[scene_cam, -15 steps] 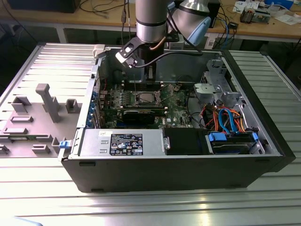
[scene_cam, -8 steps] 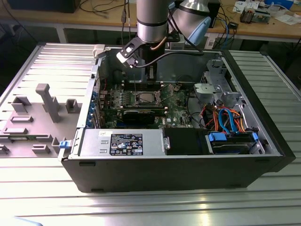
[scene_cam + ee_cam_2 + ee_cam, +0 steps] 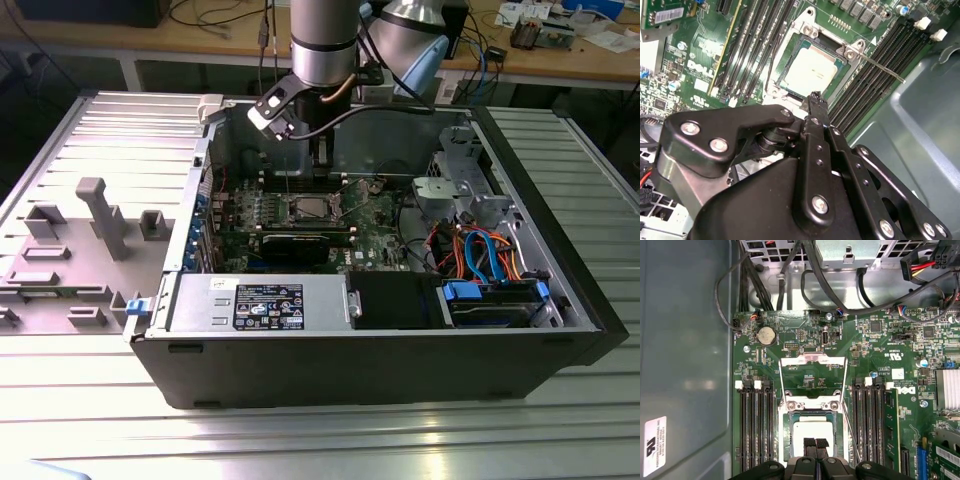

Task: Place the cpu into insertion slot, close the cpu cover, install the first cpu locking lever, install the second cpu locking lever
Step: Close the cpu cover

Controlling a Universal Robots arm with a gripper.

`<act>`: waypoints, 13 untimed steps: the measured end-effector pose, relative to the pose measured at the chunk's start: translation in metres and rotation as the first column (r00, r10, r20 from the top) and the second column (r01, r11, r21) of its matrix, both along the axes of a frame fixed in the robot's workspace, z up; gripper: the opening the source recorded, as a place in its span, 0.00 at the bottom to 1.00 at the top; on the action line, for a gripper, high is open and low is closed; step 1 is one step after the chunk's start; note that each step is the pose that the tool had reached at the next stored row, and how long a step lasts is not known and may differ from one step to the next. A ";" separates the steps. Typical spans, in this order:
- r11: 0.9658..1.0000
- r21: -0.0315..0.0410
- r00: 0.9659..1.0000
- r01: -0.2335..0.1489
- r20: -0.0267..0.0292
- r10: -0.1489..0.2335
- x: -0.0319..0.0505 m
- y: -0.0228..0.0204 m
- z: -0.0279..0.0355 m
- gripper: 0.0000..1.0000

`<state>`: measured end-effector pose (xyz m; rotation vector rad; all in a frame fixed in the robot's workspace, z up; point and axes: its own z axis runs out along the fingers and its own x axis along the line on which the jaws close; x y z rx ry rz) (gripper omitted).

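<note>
The cpu (image 3: 812,431) lies flat in the insertion slot (image 3: 788,436), its silver top showing in both wrist views (image 3: 807,72). The cpu cover (image 3: 812,359) is swung back beyond the socket's screwed hinge plate, and bare board shows through its window. Two thin locking levers stick out unlatched, one along each side of the socket (image 3: 852,430) (image 3: 880,65). My gripper (image 3: 815,442) is shut with nothing between its fingers, and its tip (image 3: 815,97) hangs over the cpu's near edge. In the exterior view the gripper (image 3: 320,170) hovers above the socket (image 3: 305,208) inside the open computer case.
Long black memory slots (image 3: 754,430) flank the socket on both sides (image 3: 871,425). Black cables (image 3: 790,275) cross the case wall beyond the board. A grey power box (image 3: 262,305) and a drive bay with blue and orange cables (image 3: 490,265) line the case's front. A grey fixture (image 3: 100,215) stands outside, at the exterior view's left.
</note>
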<state>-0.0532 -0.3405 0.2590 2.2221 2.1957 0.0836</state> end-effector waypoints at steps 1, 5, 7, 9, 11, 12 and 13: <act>1.000 0.000 1.000 0.000 0.000 0.000 0.0000 0.0000 0.0002 0.11; 1.000 0.000 1.000 0.000 0.000 0.000 0.0000 0.0000 0.0008 0.11; 1.000 0.000 1.000 0.000 0.000 0.000 0.0009 -0.0001 0.0009 0.11; 1.000 0.000 1.000 0.000 0.000 0.000 0.0023 -0.0001 0.0008 0.11; 1.000 0.000 1.000 0.000 0.000 0.000 0.0032 -0.0001 0.0008 0.11; 1.000 0.000 1.000 0.000 0.000 0.000 0.0037 -0.0001 0.0008 0.11; 1.000 0.000 1.000 0.000 0.000 0.000 0.0040 -0.0001 0.0008 0.11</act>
